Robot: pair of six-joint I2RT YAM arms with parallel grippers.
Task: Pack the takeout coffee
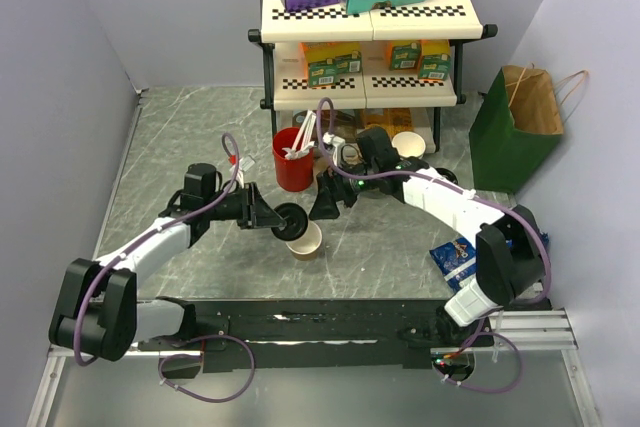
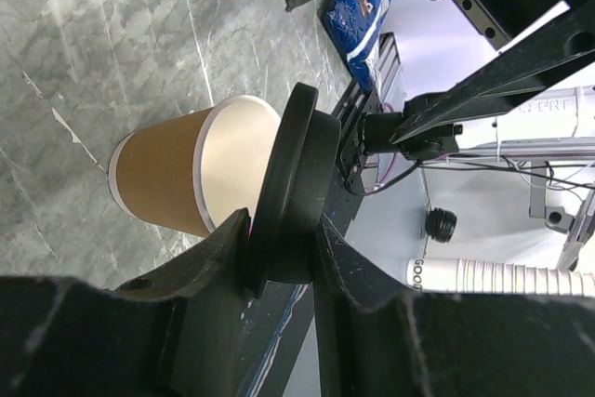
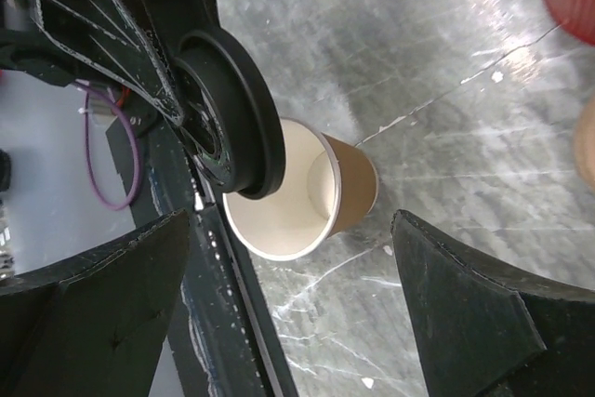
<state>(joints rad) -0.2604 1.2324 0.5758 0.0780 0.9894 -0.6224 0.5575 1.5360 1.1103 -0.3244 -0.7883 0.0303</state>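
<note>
The takeout coffee's brown paper cup (image 1: 304, 240) stands upright and lidless on the marble table, its pale inside showing (image 3: 316, 197). Its round black lid (image 1: 291, 221) is held on edge just above the cup's rim, on the cup's left side. My left gripper (image 2: 284, 239) is shut on that lid (image 2: 297, 192), with the cup (image 2: 167, 178) right behind it. My right gripper (image 3: 290, 230) hangs open above the cup, a finger on either side and nothing between them. In the top view the right gripper (image 1: 325, 209) sits just behind and right of the cup.
A red cup of stirrers (image 1: 293, 159) stands behind the cup. A two-tier shelf rack (image 1: 365, 17) of boxes lines the back. A green and brown paper bag (image 1: 520, 122) stands at the right. A blue snack packet (image 1: 455, 257) lies beside the right arm. A stack of pale cups (image 2: 502, 276) lies nearby.
</note>
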